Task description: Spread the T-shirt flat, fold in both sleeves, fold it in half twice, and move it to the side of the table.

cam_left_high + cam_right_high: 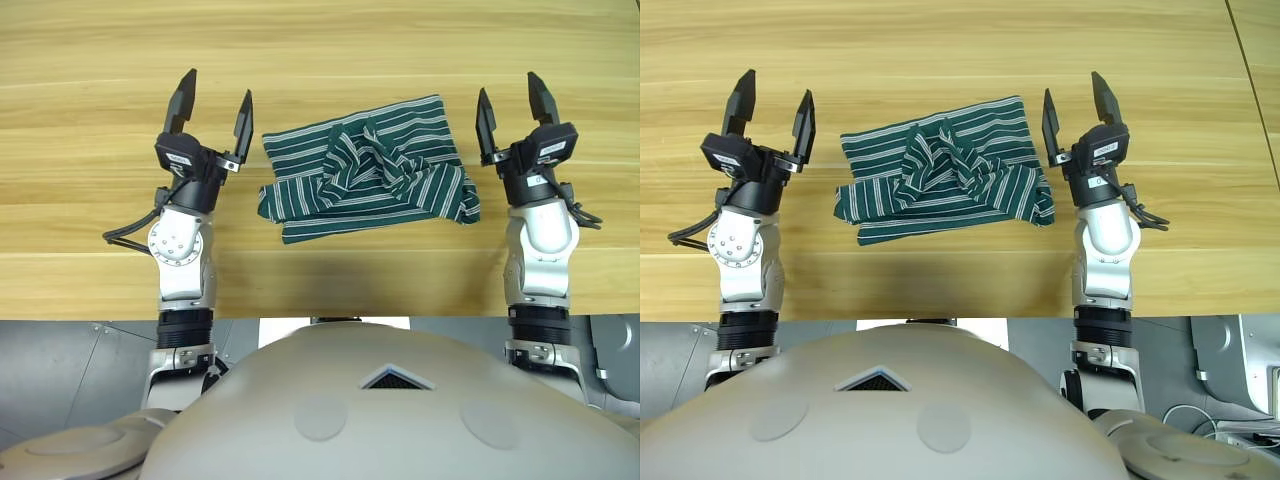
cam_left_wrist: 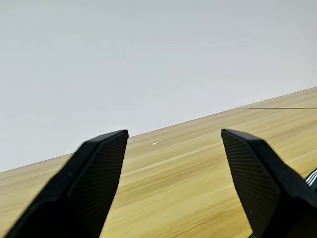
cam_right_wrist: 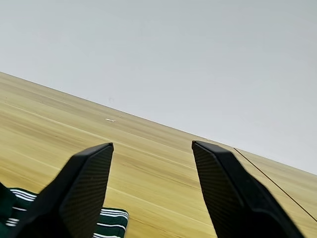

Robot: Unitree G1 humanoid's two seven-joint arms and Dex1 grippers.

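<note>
A dark green T-shirt (image 1: 368, 172) with white stripes lies crumpled in a loose bundle on the wooden table (image 1: 320, 50), in front of me at the middle. My left gripper (image 1: 216, 102) stands open just left of the shirt, fingers pointing away from me, holding nothing. My right gripper (image 1: 514, 102) stands open just right of the shirt, likewise free. In the right wrist view a striped corner of the T-shirt (image 3: 106, 218) shows beside my right gripper's (image 3: 153, 148) black fingers. The left gripper (image 2: 173, 136) looks across bare wood.
The table's near edge (image 1: 320, 318) runs just below both forearms. A seam between tabletops (image 1: 1252, 90) crosses the far right. A pale wall (image 2: 148, 49) rises beyond the table's far edge. Bare wood stretches beyond and to both sides of the shirt.
</note>
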